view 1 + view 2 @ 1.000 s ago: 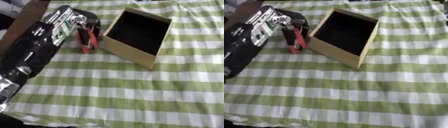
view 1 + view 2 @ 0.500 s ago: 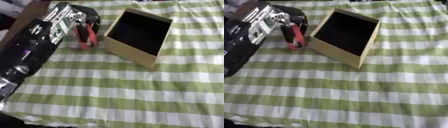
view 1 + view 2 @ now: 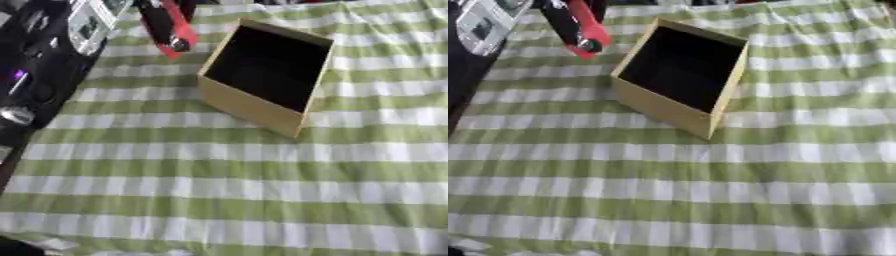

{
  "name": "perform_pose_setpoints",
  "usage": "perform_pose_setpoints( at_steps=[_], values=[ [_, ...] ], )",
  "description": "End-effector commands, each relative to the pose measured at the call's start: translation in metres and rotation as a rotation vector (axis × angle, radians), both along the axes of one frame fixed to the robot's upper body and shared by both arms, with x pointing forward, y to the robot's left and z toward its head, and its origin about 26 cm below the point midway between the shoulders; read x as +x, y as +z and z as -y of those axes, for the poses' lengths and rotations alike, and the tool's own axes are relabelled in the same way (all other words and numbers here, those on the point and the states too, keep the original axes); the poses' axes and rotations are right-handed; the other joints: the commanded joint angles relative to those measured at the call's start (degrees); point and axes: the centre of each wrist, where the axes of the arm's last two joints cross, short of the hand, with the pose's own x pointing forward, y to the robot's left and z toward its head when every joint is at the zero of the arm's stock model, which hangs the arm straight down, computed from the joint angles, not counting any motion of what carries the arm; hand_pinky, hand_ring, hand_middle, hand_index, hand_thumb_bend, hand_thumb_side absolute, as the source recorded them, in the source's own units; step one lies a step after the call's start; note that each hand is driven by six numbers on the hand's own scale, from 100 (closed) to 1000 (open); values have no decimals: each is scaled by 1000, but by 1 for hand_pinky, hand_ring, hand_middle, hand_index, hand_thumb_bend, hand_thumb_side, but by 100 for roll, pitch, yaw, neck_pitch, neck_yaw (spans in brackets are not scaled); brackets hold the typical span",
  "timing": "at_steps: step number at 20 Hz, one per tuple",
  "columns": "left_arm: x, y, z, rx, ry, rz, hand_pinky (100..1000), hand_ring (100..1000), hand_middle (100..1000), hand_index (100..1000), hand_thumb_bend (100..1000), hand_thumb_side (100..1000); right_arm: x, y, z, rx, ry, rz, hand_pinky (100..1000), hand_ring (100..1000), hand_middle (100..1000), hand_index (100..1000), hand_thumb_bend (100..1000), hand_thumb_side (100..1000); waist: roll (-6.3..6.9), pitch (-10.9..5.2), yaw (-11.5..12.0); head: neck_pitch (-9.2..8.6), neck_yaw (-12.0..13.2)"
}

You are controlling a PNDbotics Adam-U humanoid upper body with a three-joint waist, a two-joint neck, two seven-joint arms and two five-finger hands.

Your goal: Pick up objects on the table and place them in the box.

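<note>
A tool with red handles and a black part (image 3: 168, 29) hangs off the cloth, left of the box. My left hand (image 3: 150, 6) is curled round its upper end at the top edge, mostly cut off by the frame. The tan cardboard box (image 3: 249, 107) stands open, its dark inside showing nothing. My right hand shows in neither view.
A green and white checked cloth (image 3: 219, 190) covers the table. My left forearm (image 3: 52, 55), black with a white panel, runs down the left side of the picture.
My left hand has lifted the red tool up and away from the cloth, still left of the box. The box has stayed put.
</note>
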Motion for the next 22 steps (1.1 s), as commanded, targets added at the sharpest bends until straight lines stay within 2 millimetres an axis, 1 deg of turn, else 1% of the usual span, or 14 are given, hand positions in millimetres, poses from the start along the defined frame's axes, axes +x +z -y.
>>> perform_pose_setpoints(
  at_steps=[1, 5, 9, 13, 14, 17, 20, 22],
  values=[
    [-2, 21, -4, -39, -14, 78, 779, 302, 465, 496, 338, 100, -3, 10, 0, 0, 13, 36, 904, 750, 710, 887, 100, 581, 13, -166, -52, -95, 106],
    [1, 23, 4, -87, -57, 119, 786, 299, 451, 484, 289, 100, -3, 9, -1, 8, 16, 35, 903, 746, 711, 887, 100, 581, 38, -183, -141, -137, 148],
    [-2, 29, 23, -153, -138, 170, 799, 294, 433, 474, 235, 100, -3, 10, -3, 15, 24, 39, 903, 743, 711, 887, 100, 583, 36, -174, -222, -140, 184],
    [-2, 28, 45, -232, -210, 180, 812, 289, 423, 470, 204, 100, -3, 11, -5, 21, 36, 43, 903, 743, 711, 888, 100, 583, 37, -135, -315, -167, 217],
    [-1, 26, 50, -255, -229, 175, 820, 290, 423, 479, 190, 100, -2, 12, -6, 23, 40, 47, 903, 743, 711, 888, 100, 583, 41, -119, -344, -178, 232],
    [6, 14, 61, -309, -259, 147, 832, 303, 428, 493, 200, 100, -2, 15, -9, 32, 60, 56, 903, 743, 711, 889, 100, 587, 58, -71, -424, -197, 260],
    [16, -2, 58, -343, -255, 108, 848, 334, 439, 504, 200, 100, -1, 19, -10, 37, 76, 71, 903, 743, 711, 888, 100, 584, 87, -18, -490, -188, 251],
    [22, -9, 55, -364, -254, 90, 848, 334, 439, 504, 200, 100, -1, 21, -11, 38, 77, 79, 903, 743, 711, 888, 100, 584, 97, 2, -505, -178, 237]
  ],
)
